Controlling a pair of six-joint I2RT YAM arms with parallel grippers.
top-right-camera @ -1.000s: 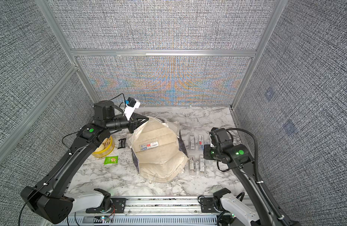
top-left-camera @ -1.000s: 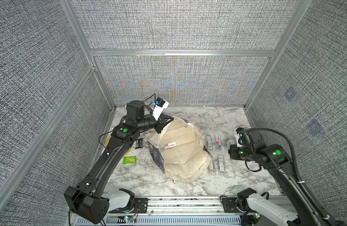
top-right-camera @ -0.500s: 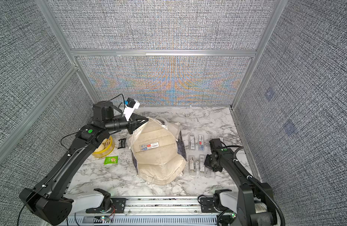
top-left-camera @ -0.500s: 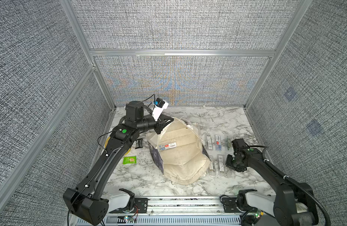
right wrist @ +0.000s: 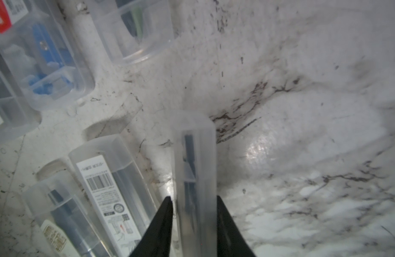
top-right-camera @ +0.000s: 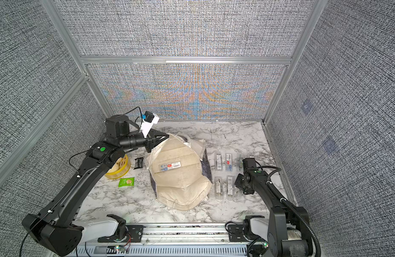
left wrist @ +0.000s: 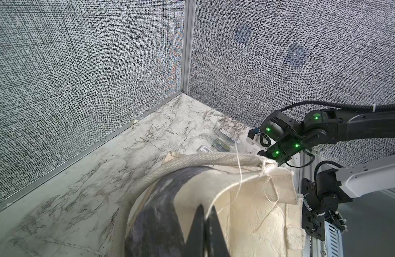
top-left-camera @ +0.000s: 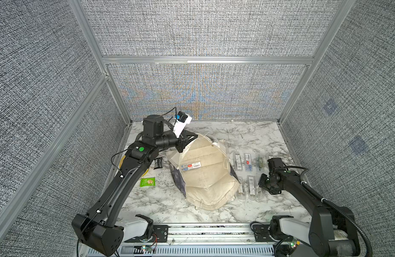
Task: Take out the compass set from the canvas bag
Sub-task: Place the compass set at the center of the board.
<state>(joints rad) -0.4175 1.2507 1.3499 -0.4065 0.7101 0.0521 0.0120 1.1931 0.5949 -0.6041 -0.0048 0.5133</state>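
Tabletop [top-left-camera: 161, 200]: left fingers [left wrist: 196, 229] raised, pinching canvas bag [top-left-camera: 205, 178]; right fingers [right wrist: 161, 227] low, loosely straddling case [right wrist: 195, 166].

Overhead pair; wrist views close; shared canvas bag [top-left-camera: 205, 178]

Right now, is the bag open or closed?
Open: the left gripper holds the bag up by its rim, so both top views show its cream inside, where a labelled box lies.
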